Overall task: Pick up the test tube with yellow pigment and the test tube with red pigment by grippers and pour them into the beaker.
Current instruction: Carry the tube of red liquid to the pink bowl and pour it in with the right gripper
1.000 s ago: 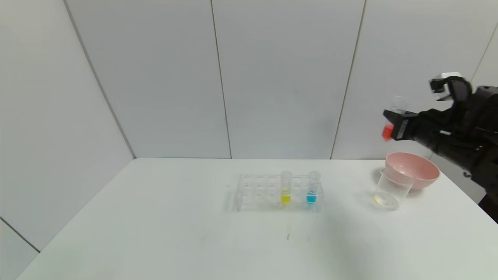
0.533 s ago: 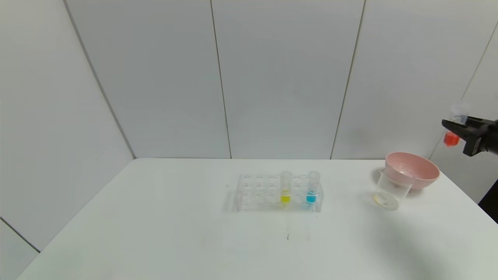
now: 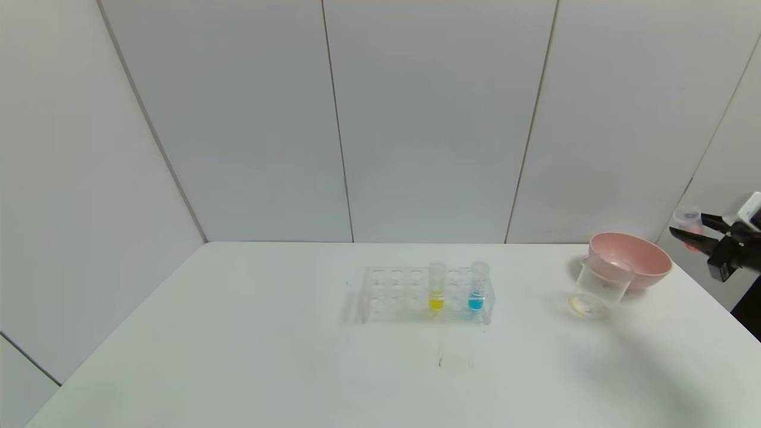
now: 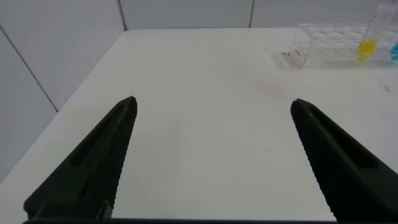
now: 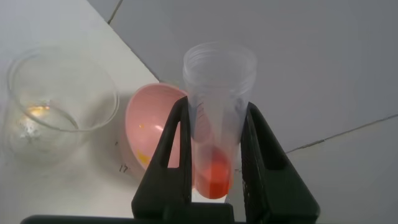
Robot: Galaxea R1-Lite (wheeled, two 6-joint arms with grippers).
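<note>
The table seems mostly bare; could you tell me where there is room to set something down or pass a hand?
The table is bare left of the rack and across its near edge. Between the rack and the beaker lies a narrower free strip. The right far corner is crowded: the beaker touches the pink bowl, with the right gripper holding the red tube beside it.

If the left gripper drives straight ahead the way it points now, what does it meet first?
Probably the bare table. The left gripper, jaws open, aims across it, and the tube rack sits off to one side of that line. Depth is hard to judge.
</note>
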